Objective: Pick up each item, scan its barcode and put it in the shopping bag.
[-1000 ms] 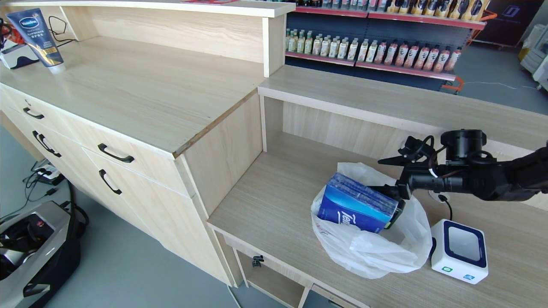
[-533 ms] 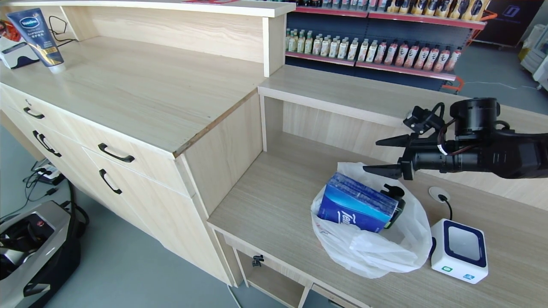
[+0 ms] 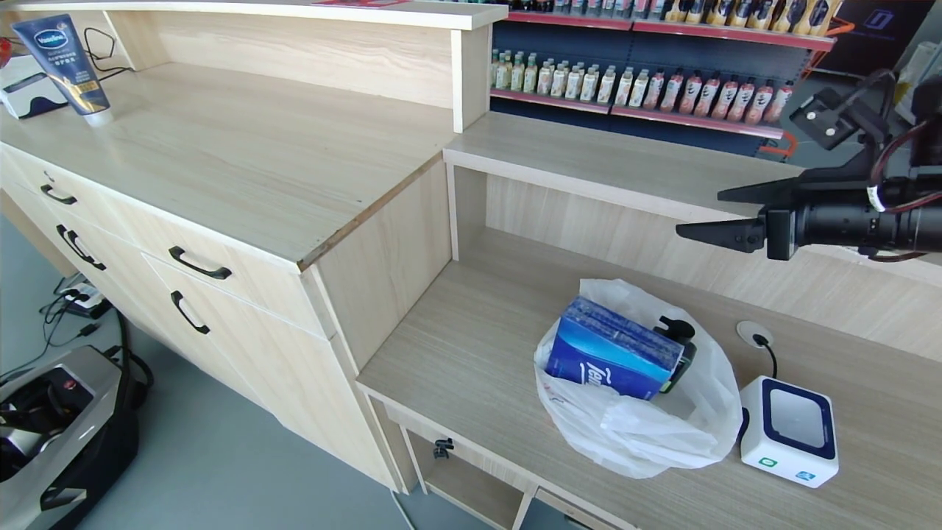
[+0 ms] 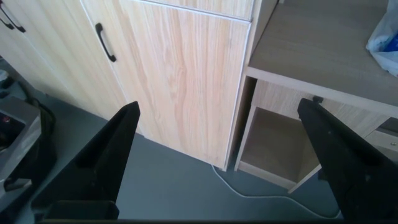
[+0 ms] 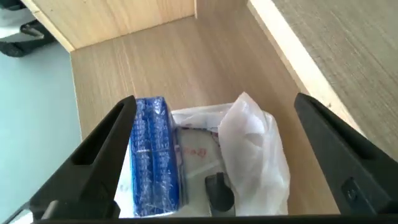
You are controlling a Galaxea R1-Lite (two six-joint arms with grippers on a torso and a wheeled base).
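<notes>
Head view: the tissue pack [image 3: 614, 353] was seen lying inside the shopping bag [image 3: 647, 434] on the lower worktop [image 3: 471, 346], the right gripper [image 3: 699, 214] was held wide and empty above, and the tube [image 3: 62, 62] was judged next to be fetched.

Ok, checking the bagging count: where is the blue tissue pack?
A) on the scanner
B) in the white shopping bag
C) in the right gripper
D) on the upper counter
B: the blue tissue pack lies in the white shopping bag; the right gripper is open, clear of it.
</notes>
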